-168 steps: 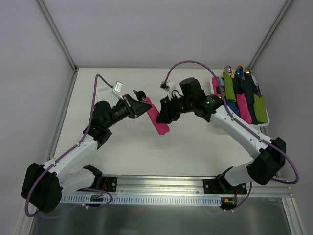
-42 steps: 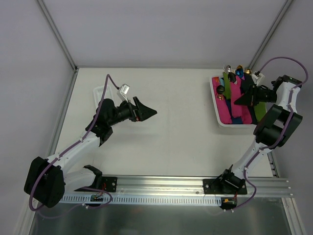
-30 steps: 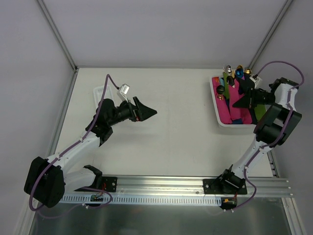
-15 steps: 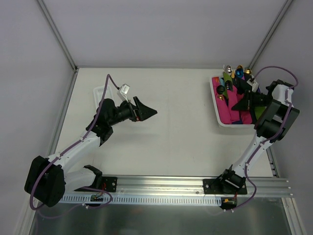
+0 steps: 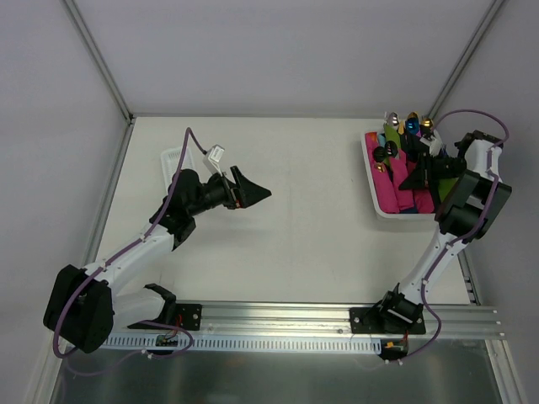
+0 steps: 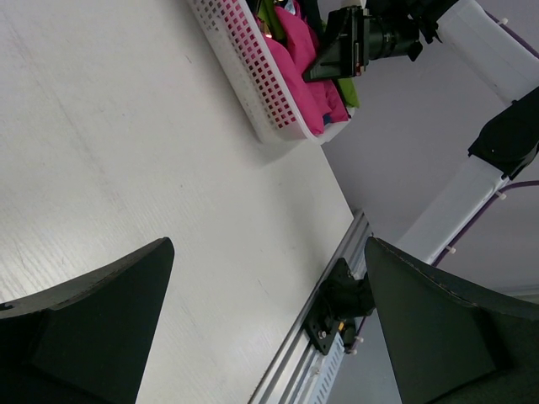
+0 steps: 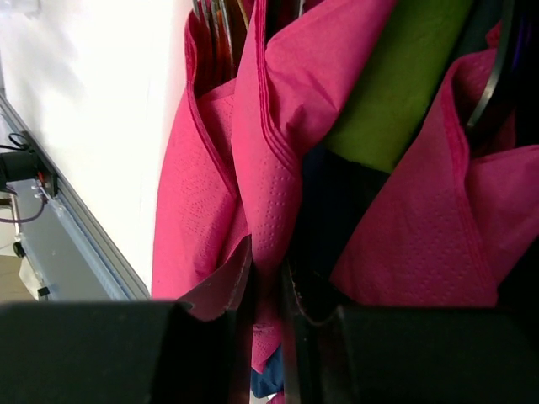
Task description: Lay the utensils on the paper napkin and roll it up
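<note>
The desk [image 5: 312, 185] carries a white lattice basket [image 6: 253, 88] at its far right, and everything that could go wrong is inside that basket.

The right gripper [image 7: 268, 337] hangs over the basket's right half. Its 2 fingers are drawn almost together, pinching the near end of the paper napkin [image 7: 269, 194]. The napkin is now a slim magenta roll lying lengthwise in the basket, with a green roll [image 7: 396, 93] just to one side of it and looser pink paper [image 7: 421, 244] pressed against it. The left gripper [image 6: 269, 278] is well apart from the basket, out over the middle of the desk. Its fingers are spread wide with nothing between them, so it cannot steady anything.

I cannot pick out the utensils for certain. I take them to be wrapped inside the roll.

- **Unrolling:** Only the thin tail of paper is pinched. If the fingers part while the roll is not bedded among its neighbours, the outer wrap may spring loose and the roll may open.
- **Dragging:** The paper may cling between the fingers. A quick pull away from the basket could then lift the roll back out or tear its end.
- **Snagging:** The basket is crowded. A finger catching the pink fold beside the roll could pull up a second bundle.
- **Spilling:** If the wrap slackens, the cutlery could slide out of the end farthest from the gripper.
</note>
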Motion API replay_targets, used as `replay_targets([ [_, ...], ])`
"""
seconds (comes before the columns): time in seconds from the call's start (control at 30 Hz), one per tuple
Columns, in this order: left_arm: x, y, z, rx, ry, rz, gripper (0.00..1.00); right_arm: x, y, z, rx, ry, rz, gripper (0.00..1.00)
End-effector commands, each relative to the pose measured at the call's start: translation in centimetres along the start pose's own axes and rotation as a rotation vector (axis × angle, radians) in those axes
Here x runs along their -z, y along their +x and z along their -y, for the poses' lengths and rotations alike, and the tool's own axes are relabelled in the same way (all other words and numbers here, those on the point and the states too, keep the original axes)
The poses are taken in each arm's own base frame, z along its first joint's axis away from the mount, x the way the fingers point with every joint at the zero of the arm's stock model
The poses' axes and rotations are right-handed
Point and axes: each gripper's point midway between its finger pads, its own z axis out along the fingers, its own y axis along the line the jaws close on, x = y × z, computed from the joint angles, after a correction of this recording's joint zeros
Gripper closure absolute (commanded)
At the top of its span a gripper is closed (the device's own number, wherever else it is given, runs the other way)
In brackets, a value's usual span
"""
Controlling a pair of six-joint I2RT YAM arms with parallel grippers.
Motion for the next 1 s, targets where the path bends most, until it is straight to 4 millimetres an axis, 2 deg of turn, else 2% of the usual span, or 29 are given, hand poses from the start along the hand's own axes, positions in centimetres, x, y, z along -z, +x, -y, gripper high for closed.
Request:
replay_targets([
  [0.0,0.0,-1.1,1.1,-0.029,0.042,0.031,0.01,1.5,3.1,-0.3,-0.061,0.038,-0.169,0.88],
  [0.07,0.1,-1.0,1.1,-0.031,0.038,0.029,0.01,1.8,3.2,-0.4,-0.044,0.055,-0.17,0.8],
  [0.17,0.1,-1.0,0.9,-0.034,0.023,0.026,0.01,2.1,3.2,-0.2,-0.03,0.092,-0.17,0.75],
  [0.33,0.4,-1.3,1.0,-0.051,0.007,0.032,0.01,3.3,2.3,-1.0,0.017,0.152,-0.142,0.56],
  [0.6,1.2,-1.5,-0.2,-0.061,-0.09,0.043,0.01,6.1,-0.2,-2.3,0.097,0.292,-0.08,0.5],
  [0.63,1.5,-1.7,-0.9,-0.068,-0.143,0.045,0.01,6.7,-0.7,-2.2,0.115,0.329,-0.071,0.47],
  [0.67,1.7,-1.8,-1.2,-0.073,-0.174,0.045,0.02,7.5,-1.1,-2.8,0.138,0.361,-0.053,0.4],
  [0.73,2.2,-2.6,-1.9,-0.105,-0.24,0.066,0.01,8.4,-2.0,-3.1,0.175,0.417,-0.027,0.38],
  [0.77,2.7,-2.1,-2.9,-0.092,-0.289,0.043,0.01,8.8,-2.4,-3.5,0.189,0.434,-0.008,0.35],
  [0.83,3.2,-2.7,-3.9,-0.099,-0.346,0.045,0.01,9.9,-3.5,-4.9,0.233,0.475,0.036,0.23],
  [0.87,3.4,-2.9,-4.3,-0.098,-0.366,0.042,0.01,10.3,-4.0,-5.7,0.25,0.482,0.055,0.22],
  [0.9,4.1,-2.1,-5.3,-0.084,-0.414,0.004,0.01,10.8,-4.4,-6.9,0.268,0.491,0.081,0.15],
  [0.93,4.5,-2.6,-5.8,-0.083,-0.436,0.007,0.01,10.5,-4.9,-8.2,0.289,0.473,0.101,0.11],
  [0.97,5.0,-2.2,-6.4,-0.086,-0.46,-0.013,0.01,10.1,-5.3,-10.6,0.314,0.444,0.13,0.1],
])
